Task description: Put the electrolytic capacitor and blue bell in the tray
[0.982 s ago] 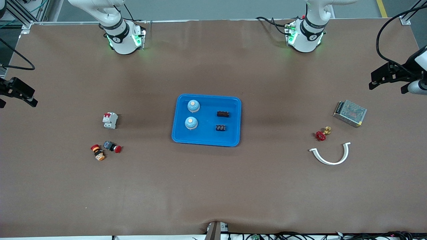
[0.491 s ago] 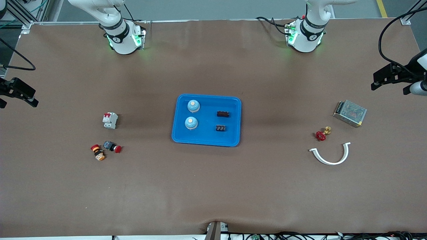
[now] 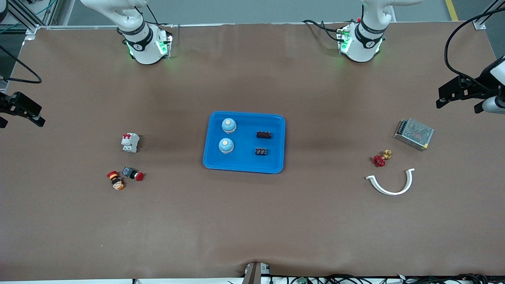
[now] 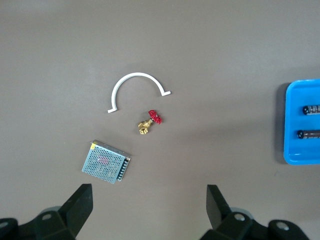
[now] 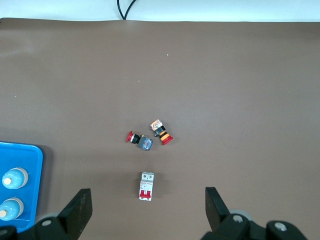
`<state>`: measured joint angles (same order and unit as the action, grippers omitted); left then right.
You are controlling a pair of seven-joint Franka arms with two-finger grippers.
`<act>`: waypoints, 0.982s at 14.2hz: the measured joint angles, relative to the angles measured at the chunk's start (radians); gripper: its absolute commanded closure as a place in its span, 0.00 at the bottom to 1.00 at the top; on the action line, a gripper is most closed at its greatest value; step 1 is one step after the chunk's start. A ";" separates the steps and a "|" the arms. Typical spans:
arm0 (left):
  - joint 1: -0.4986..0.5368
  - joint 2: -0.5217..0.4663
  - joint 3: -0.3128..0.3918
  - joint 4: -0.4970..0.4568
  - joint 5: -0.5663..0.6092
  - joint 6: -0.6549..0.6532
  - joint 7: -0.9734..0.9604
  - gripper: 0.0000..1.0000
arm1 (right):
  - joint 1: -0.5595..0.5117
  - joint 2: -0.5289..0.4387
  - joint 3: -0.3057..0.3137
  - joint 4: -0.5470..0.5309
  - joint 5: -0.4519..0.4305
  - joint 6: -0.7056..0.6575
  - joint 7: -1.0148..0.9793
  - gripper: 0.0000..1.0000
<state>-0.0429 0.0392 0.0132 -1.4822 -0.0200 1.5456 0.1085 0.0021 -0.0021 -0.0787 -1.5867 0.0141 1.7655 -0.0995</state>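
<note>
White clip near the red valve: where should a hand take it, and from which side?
From above, across the middle of the arc of the white clip. It lies flat as a thin open half-ring, apart from the valve, so fingers could straddle the band there.

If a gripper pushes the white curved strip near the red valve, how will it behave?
The white curved strip looks thin and lies flat, so it would probably slide or spin. Its open arc may flex when squeezed. It seems light for its span.

You have even, soft overhead light; the brown table [image 3: 252,221] shows only faint shadows beside the tray [image 3: 209,159]; no glare; all three views stay sharp throughout.
</note>
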 measured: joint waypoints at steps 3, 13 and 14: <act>0.000 0.001 0.000 0.002 0.000 0.011 -0.013 0.00 | 0.000 0.000 0.000 0.000 0.000 0.000 0.000 0.00; 0.000 0.011 -0.021 0.002 0.043 0.022 -0.013 0.00 | 0.000 0.000 0.000 0.000 0.000 -0.001 -0.001 0.00; 0.000 0.014 -0.026 0.002 0.046 0.022 -0.013 0.00 | 0.000 0.000 0.000 0.000 0.000 -0.001 -0.001 0.00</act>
<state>-0.0428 0.0534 -0.0124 -1.4806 0.0256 1.5680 0.0954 0.0021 -0.0021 -0.0788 -1.5867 0.0141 1.7643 -0.1003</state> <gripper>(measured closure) 0.000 0.000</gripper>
